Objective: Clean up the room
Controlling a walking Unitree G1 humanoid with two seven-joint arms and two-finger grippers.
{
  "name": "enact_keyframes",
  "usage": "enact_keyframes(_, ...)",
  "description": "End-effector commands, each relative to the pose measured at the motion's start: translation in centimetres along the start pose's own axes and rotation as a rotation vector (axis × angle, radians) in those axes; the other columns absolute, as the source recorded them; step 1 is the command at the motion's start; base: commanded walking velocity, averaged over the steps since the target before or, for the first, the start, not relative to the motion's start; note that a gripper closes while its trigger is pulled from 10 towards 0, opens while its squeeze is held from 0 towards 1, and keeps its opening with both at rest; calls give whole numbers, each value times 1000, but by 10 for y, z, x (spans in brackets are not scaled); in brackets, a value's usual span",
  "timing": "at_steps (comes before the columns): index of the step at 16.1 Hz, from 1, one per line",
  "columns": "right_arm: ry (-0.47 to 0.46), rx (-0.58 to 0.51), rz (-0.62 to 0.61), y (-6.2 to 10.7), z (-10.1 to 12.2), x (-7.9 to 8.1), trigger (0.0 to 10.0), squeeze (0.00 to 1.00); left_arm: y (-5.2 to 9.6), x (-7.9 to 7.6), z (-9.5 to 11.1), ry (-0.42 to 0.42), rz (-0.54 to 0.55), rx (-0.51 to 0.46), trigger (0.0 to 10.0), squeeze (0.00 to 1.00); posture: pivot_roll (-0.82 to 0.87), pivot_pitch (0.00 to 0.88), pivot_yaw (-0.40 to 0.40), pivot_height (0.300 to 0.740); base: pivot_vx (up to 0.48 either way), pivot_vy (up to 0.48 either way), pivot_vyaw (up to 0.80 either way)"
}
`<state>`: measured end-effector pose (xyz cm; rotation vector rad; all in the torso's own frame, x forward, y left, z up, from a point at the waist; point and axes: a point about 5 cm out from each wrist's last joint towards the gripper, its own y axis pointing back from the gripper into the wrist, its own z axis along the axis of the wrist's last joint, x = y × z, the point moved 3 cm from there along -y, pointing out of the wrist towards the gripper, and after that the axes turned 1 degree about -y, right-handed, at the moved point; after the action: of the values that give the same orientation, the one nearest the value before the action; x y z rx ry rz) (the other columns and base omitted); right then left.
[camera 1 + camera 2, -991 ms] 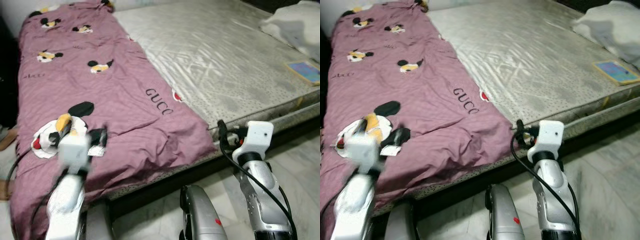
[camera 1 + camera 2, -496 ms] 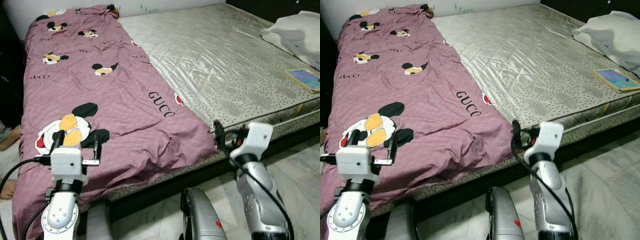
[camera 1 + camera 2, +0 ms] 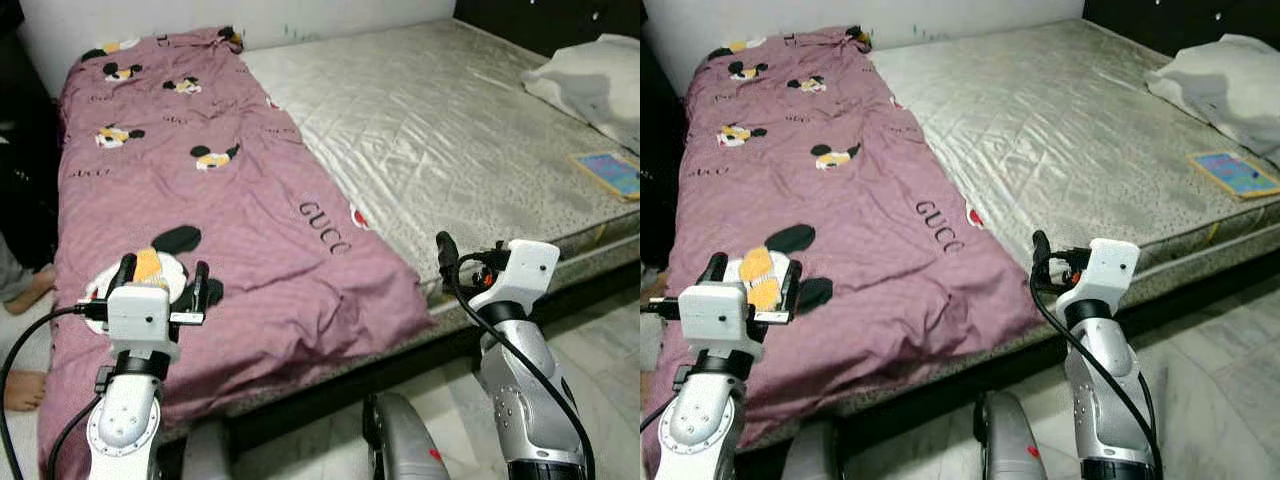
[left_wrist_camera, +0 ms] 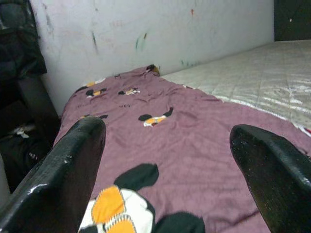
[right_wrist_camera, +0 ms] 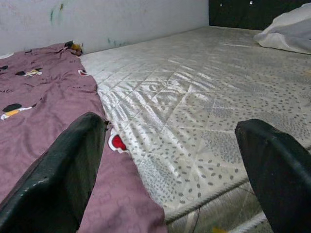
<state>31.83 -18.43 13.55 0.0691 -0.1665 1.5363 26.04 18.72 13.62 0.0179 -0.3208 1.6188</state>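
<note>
**Mattress half covered by a mauve blanket**

Quilted silver mattress point(image 3: 450, 130) is seen with a mauve Mickey-print blanket point(image 3: 230, 220) spread along its left half. Over the blanket's near end the left gripper point(image 3: 160, 285) is held, fingers spread wide, nothing gripped. Just beyond the blanket's right edge, at the mattress's near side, the right gripper point(image 3: 1040, 250) is raised, likewise wide open and empty. A book point(image 3: 612, 172) and a white pillow point(image 3: 590, 80) lie on the mattress's far right.
</note>
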Motion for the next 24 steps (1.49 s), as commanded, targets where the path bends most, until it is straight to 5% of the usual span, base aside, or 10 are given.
enact_keyframes(1, 1, -21, -1, -3, 5, 0, 10000, 0, -2, 1, 2, -3, -1, -2, 10000, 0, -75, 0, 17, 623, 0, 0, 0)
enact_keyframes(12, 12, -35, 1, -5, 8, -2, 10000, 0, -9, -4, 4, -9, -30, -12, 10000, 0, -84, 0, 23, 740, 0, 0, 0)
enact_keyframes(24, 84, -6, 9, -1, -7, -4, 10000, 0, -14, 0, -8, -70, 34, 47, 10000, 0, -73, 0, 25, 740, 0, 0, 0)
